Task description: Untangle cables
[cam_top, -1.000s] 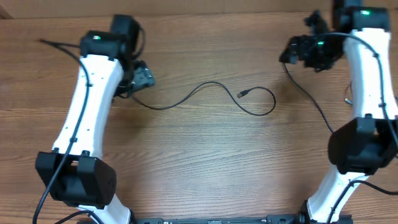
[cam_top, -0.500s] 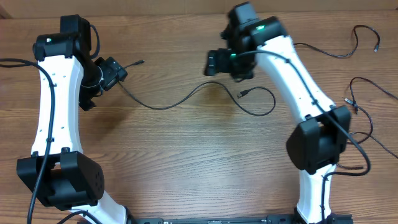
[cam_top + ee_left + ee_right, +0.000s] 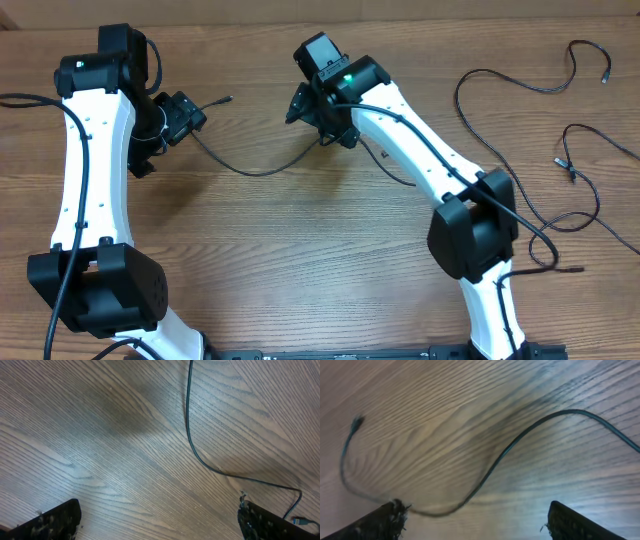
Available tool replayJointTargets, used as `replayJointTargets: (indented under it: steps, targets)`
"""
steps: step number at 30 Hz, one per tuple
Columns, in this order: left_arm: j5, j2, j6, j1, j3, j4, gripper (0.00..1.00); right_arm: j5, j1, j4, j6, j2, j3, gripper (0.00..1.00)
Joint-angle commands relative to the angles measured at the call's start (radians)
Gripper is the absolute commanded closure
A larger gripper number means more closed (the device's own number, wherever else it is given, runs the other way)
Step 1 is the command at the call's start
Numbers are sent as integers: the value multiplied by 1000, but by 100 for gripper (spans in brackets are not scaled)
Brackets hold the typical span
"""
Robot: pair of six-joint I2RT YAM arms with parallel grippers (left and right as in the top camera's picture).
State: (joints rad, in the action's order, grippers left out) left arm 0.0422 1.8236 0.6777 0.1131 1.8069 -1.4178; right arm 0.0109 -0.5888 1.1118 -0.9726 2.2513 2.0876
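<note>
A thin black cable (image 3: 255, 172) lies on the wooden table, with a plug end (image 3: 228, 99) near my left gripper (image 3: 180, 115); its other part runs under my right arm. My left gripper is open and empty well above the table, and in the left wrist view (image 3: 160, 527) the cable (image 3: 192, 445) curves ahead of the fingers. My right gripper (image 3: 318, 122) is open over the cable's rise. In the right wrist view (image 3: 480, 522) the cable (image 3: 505, 455) loops between the open fingers, and its plug (image 3: 356, 421) lies at the left.
More thin black cables lie at the right: one loops to a plug (image 3: 608, 76) at the far right, another (image 3: 566, 168) coils below it near the table edge. My right arm (image 3: 430, 160) stretches diagonally across the middle of the table.
My right arm has swung from the far right to the left, over the middle cable. My left arm shifted left a second ago and has held still since.
</note>
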Motion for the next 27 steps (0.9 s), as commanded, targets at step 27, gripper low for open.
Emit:
replayJointTargets:
  steps: [27]
  targets:
    - [7,-12,-21,-3,-4,-18,0,82,-18,-79,-210,159,6,25]
